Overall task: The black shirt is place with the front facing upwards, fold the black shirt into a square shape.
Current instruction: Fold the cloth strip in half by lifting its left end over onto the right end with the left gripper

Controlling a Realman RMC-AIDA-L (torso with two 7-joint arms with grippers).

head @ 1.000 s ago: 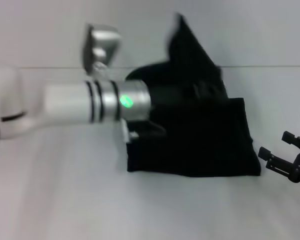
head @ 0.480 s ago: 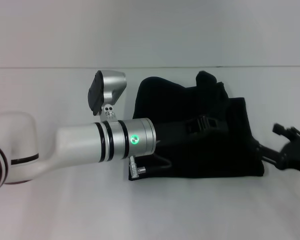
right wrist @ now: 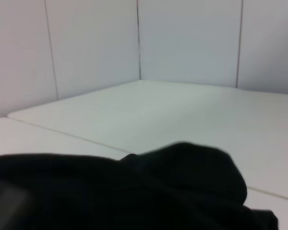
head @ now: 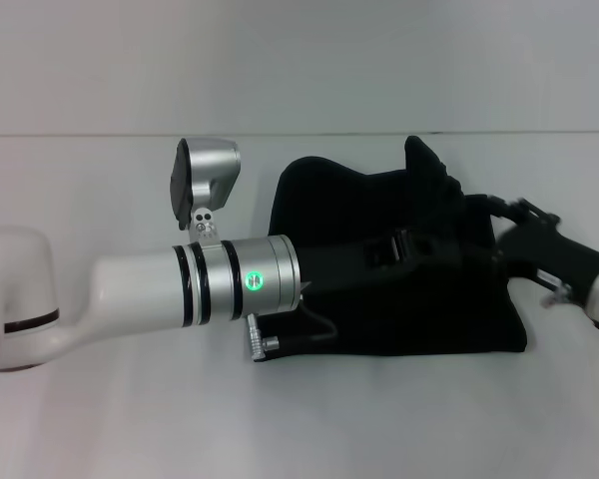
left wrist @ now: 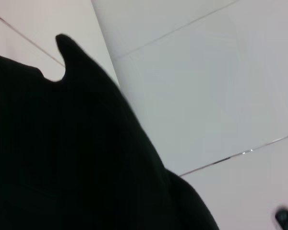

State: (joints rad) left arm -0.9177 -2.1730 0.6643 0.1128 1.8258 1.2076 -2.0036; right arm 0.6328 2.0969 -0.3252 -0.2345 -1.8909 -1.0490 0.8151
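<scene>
Where the white desk [head: 130,419] meets our view, we see the black shirt [head: 419,309] lying as a soft, matte bundle, partly folded into a rough rectangle with a straight near edge and a rumpled far edge that rises in a small peak. No lettering or label shows on the cloth from any camera. Our left arm, a smooth white tube ending in a brushed metal collar with black rings and a green light, reaches across from the left, and the left gripper [head: 399,249] sits over the middle of the shirt, black against black, so we cannot tell how its jaws stand or whether they pinch the fabric. Our right gripper [head: 499,235] comes in from the right and meets the shirt's right edge; its jaws are lost against the dark cloth too. Both wrist views show only folds of plain black fabric over the pale desk.
</scene>
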